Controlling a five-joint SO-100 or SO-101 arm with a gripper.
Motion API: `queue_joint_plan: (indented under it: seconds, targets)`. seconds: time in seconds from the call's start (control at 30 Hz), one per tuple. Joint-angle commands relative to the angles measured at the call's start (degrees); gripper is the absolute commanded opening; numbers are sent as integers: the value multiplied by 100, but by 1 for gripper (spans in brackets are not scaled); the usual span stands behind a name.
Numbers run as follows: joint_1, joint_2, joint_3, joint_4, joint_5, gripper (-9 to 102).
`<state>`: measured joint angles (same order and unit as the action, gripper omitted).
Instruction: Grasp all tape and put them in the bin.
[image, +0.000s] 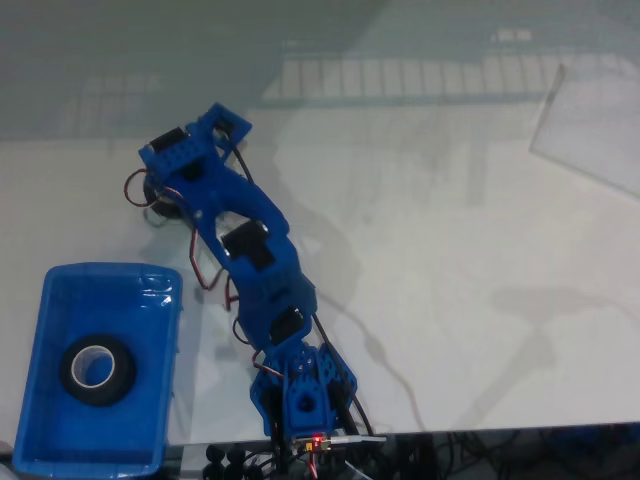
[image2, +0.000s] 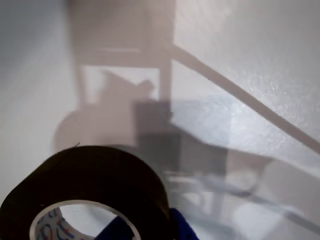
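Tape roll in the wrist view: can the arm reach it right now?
Yes: the tape roll is already gripped between the blue jaws.

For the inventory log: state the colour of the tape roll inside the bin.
Black tape roll with white inner core, clearest in the fixed view.

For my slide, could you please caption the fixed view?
Blue arm folded on a white table; one tape roll lies in the bin.
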<state>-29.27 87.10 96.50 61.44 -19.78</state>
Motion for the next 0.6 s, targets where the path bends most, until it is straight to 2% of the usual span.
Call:
queue_joint_plan:
  seconds: [0.0,0.1,0.27,0.57]
  targets:
    - [-26,1081,-325,-79,132,0]
    - [-229,1802,-325,88,308,0]
    - [-940,2909,-325,888,545,0]
    - [-3313,4052,-316,2522,817,0]
